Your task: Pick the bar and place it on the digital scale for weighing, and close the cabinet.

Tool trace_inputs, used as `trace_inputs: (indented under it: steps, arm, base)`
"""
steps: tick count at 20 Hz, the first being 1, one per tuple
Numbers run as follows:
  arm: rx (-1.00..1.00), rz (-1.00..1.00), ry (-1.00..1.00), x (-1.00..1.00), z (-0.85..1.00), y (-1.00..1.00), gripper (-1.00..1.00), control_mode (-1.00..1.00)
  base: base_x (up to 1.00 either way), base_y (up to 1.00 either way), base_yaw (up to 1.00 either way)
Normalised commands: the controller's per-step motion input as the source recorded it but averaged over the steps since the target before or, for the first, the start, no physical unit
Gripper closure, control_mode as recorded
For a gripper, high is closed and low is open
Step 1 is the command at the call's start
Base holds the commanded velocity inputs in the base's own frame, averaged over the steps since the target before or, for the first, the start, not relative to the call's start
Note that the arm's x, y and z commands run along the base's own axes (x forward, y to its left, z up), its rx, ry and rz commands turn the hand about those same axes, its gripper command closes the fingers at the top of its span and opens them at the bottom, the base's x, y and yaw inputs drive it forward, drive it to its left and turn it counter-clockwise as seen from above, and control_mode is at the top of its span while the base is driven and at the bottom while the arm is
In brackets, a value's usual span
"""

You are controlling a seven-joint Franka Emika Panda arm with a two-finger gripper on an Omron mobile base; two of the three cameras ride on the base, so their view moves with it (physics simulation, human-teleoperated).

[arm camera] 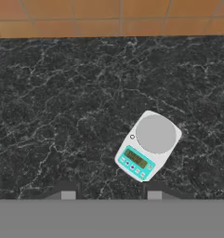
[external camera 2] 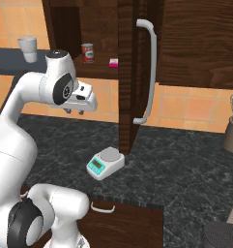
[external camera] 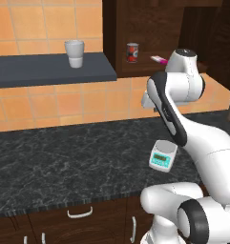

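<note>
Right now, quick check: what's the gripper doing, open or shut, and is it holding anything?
Gripper: open and holding nothing, its fingertips spread apart above the dark counter, near the digital scale.

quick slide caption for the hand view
Digital scale on the dark marble counter, bare plate, seen past the fingertips.

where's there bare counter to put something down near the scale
Bare dark counter runs wide to the left of the digital scale, back to the orange tile wall. The strip between the scale and the wall is free too. It is also bare on the scale's right, where the open cabinet door hangs above the counter. The scale's round plate is bare.
</note>
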Motion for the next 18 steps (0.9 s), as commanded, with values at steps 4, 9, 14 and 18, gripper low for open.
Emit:
trace_inputs:
  steps: [4, 9, 14, 18]
  arm:
    - [0.00, 0.00, -0.02, -0.33, 0.00, -0.01, -1.00, -1.00]
    - [0.00, -0.01, -0.20, -0.63, 0.40, -0.07, -1.00, -1.00]
    - [0.00, 0.00, -0.21, -0.29, 0.75, -0.16, -1.00, -1.00]
    - [0.00, 0.00, -0.27, -0.10, 0.52, -0.19, -1.00, -1.00]
  base:
    - [0.00, 0.00, 0.00]
    - [0.00, 0.00, 0.00]
    - [0.00, 0.00, 0.00]
    - [0.00, 0.00, 0.00]
